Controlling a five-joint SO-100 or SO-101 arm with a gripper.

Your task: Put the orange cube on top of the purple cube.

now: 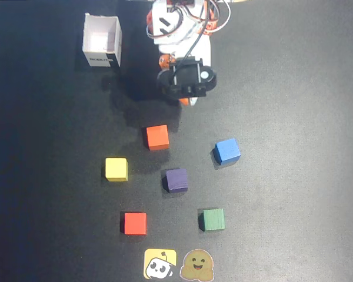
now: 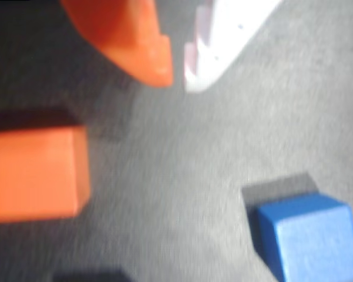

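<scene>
Overhead view: orange cube (image 1: 157, 137) sits free on the mat (image 1: 294, 88), up and left of the purple cube (image 1: 176, 180), near it but apart. Gripper (image 2: 176, 79) hangs empty short of the orange cube, tips nearly together in the wrist view (blurred). You should open wide, centre over the orange cube (image 2: 35, 175), not the blue cube (image 2: 309, 235), and descend squarely.

It looked like a hobby robotics setup: a black matte table (image 1: 294, 70) held coloured cubes, a small white box (image 1: 103, 40) and two cartoon stickers (image 1: 177, 264)
</scene>
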